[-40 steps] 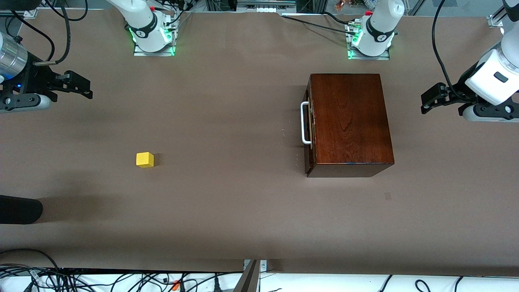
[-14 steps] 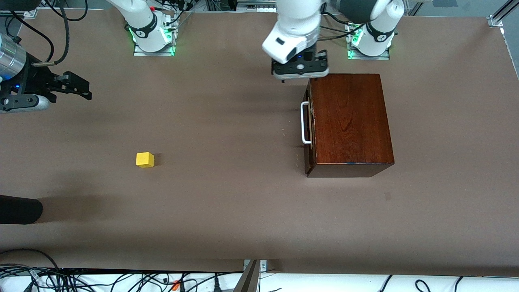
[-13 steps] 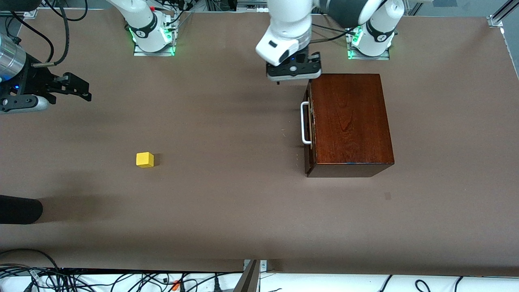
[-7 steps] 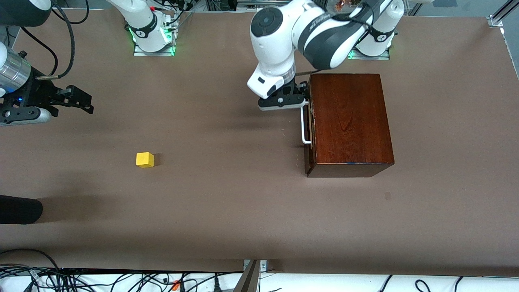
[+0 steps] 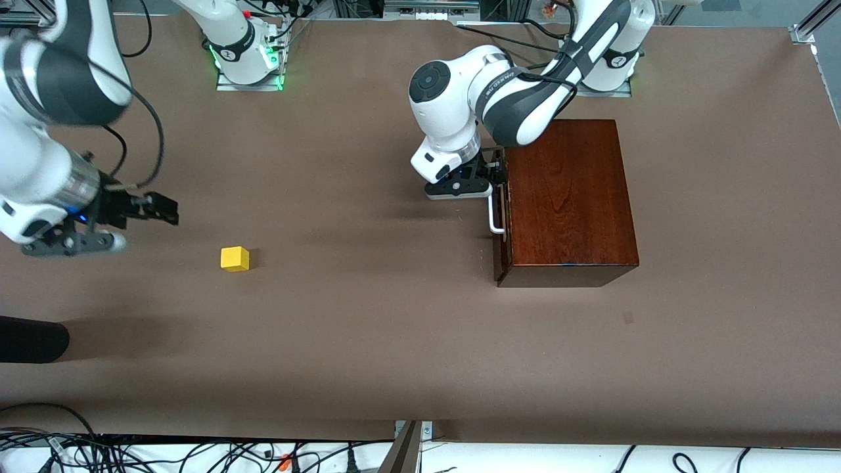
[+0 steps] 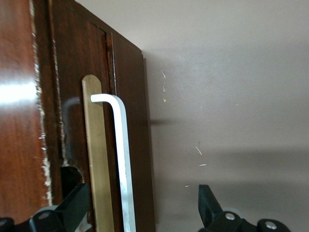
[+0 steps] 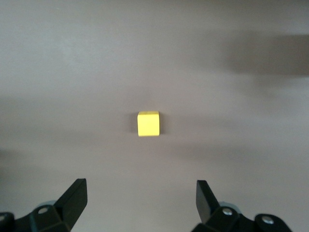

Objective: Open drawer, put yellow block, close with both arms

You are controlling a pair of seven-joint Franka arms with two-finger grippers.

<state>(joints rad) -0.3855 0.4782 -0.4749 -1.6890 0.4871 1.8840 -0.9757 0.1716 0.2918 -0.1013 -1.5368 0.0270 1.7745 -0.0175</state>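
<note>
The drawer (image 5: 500, 210) is sitting flush in the dark wooden box (image 5: 568, 197) at the left arm's end of the surface (image 5: 394, 328), its front facing the right arm's end. The left gripper (image 5: 489, 179) is hanging at the drawer front with its fingers (image 6: 72, 208) spread apart, one on each side of the white handle (image 6: 121, 164); they seem clear of the bar, though contact is hard to judge. The yellow block (image 5: 234, 258) is resting alone on the surface, well apart from the box, toward the right arm's end. The right gripper (image 5: 158, 210) is moving high above the surface, still well short of the block, with its fingers (image 7: 75, 195) wide apart, holding nothing. A black object (image 5: 33, 339) is lying at the edge, nearer the front camera than the block.
</note>
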